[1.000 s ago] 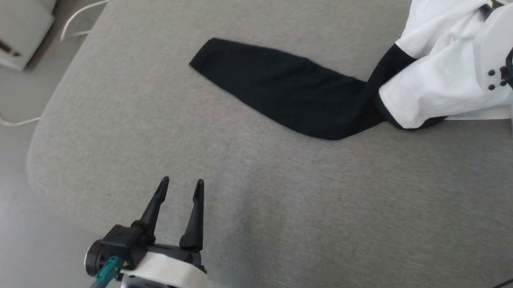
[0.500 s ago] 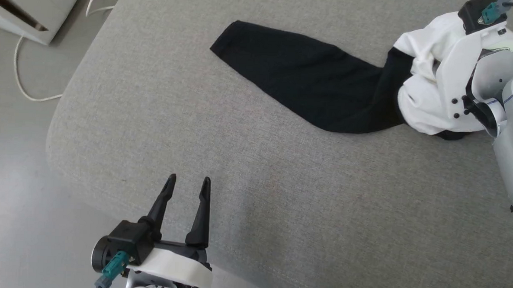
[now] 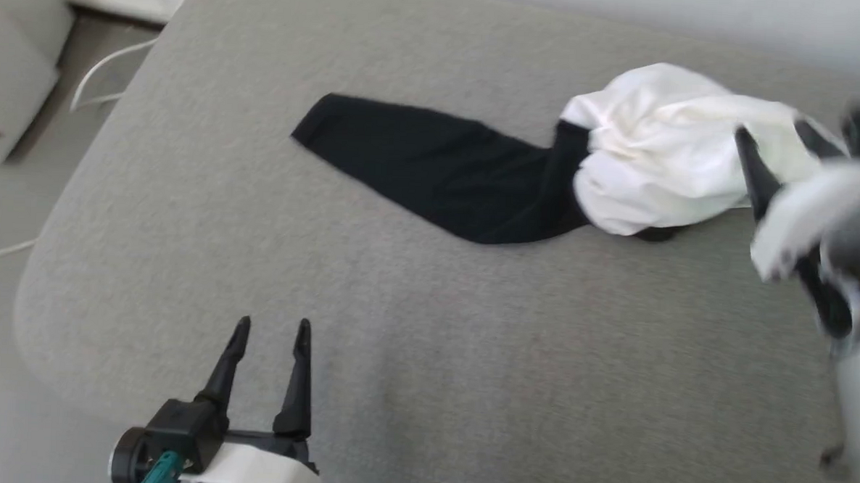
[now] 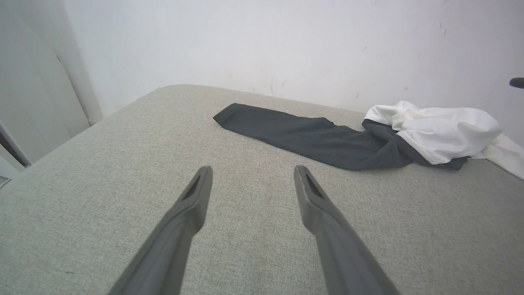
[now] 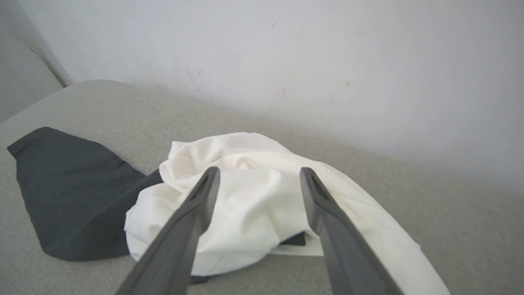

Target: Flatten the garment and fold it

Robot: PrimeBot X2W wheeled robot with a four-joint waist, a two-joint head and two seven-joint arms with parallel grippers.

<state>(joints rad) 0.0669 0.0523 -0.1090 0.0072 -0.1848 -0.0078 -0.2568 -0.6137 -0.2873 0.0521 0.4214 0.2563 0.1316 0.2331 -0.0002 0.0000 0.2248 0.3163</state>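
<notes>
- Judged to be the flattening stage: take one single edge of the garment (image 3: 659, 150), not a fistful of layers, and draw it out away from the black sleeve (image 3: 440, 169)
- Go in low with the right claw (image 5: 258, 174), pinch thin, and lift only enough to let the folds drop free; expect such thin soft cloth to drag and bunch again on the grey cushion (image 3: 468, 359)
- Bring the left claw (image 3: 272, 336) up to hold the sleeve side, so that the pull spreads the cloth rather than sliding it
- Note the right claw spread wide, gripping nothing; likewise the left claw, apart and empty above bare cushion
- Find the white heap (image 5: 254, 221) straight ahead of the right claw's tips and a little below, apparently not touching
- Find the black sleeve lying flat off to that claw's left; from the left claw, well ahead and toward the right, with the heap farther right again
</notes>
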